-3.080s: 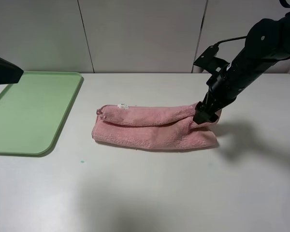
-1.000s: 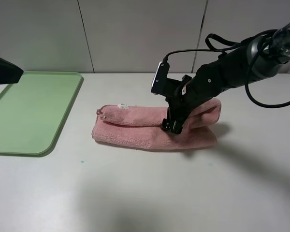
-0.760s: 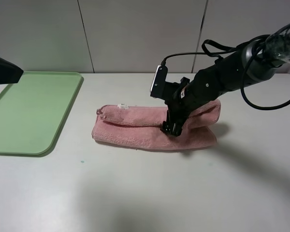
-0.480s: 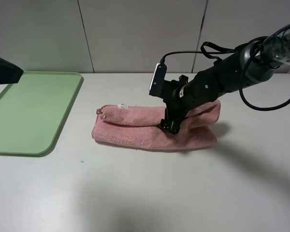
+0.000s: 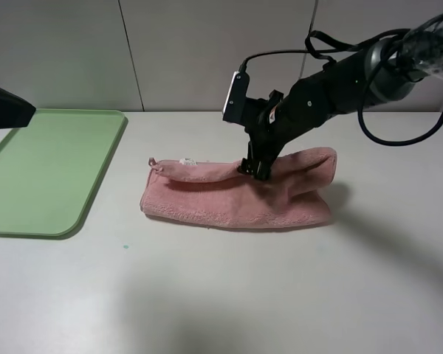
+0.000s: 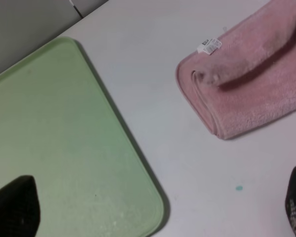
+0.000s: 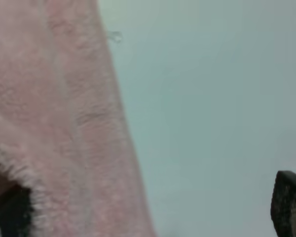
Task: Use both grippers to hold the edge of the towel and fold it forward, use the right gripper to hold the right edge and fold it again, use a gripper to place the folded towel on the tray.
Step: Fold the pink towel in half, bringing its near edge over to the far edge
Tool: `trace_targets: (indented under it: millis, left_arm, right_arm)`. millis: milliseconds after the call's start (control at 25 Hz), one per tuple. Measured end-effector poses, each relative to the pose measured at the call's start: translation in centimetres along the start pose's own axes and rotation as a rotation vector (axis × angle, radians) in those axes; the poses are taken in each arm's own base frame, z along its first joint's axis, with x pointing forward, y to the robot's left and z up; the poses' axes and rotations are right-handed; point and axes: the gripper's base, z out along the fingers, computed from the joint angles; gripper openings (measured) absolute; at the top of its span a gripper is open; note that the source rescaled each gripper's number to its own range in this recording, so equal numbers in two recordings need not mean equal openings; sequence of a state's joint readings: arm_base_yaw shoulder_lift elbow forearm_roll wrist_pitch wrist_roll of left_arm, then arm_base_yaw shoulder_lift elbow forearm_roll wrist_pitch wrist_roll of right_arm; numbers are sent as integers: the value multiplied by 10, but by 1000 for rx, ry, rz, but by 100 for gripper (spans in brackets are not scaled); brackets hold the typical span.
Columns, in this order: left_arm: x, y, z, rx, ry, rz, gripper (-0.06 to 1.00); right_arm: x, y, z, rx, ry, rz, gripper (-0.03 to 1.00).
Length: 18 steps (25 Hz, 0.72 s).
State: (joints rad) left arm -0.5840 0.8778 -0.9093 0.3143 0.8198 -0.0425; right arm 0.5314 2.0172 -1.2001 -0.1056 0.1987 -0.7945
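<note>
While the high camera looks down on the white table (image 5: 229, 295), the pink towel (image 5: 236, 203) lies in the middle, folded into a long strip, well apart from the green tray (image 5: 52, 173) over on the left. The right gripper (image 5: 254, 169) reaches in from the right and sits down on the strip's far fold, about midway along it, touching the cloth; from up here I can't tell how wide its jaws stand. A white label (image 5: 187, 161) shows near the strip's left end, and the left arm (image 5: 4, 109) is just a dark wedge at the frame's edge, above the tray. Over to the left wrist camera: the left gripper (image 6: 156, 203) is spread wide and grips nothing, with one dark fingertip over the tray and the other over bare table. The towel's rolled left end and its label lie beyond the tray's rounded corner. Now the right wrist camera: the jaws are wide apart here too. One finger is tucked against the towel's fuzzy edge, partly hidden by the pile, and the other hangs over bare table, clear of the cloth. Whether that first finger is under a layer, I can't tell.
</note>
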Motion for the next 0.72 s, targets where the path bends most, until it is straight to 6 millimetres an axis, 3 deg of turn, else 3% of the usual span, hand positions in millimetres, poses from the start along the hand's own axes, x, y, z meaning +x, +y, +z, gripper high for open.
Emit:
trace_targets:
  millis: [200,440,720]
  left_arm:
    - [0,0,0,0,0,0,100]
    - [0,0,0,0,0,0,100]
    - [0,0,0,0,0,0,100]
  right_arm:
    - [-12,-24,-7,61,-28,-13,100]
    - [-8,-50,-13,130,-48,13,100]
    - [5,-52,-13,94,5,69,100]
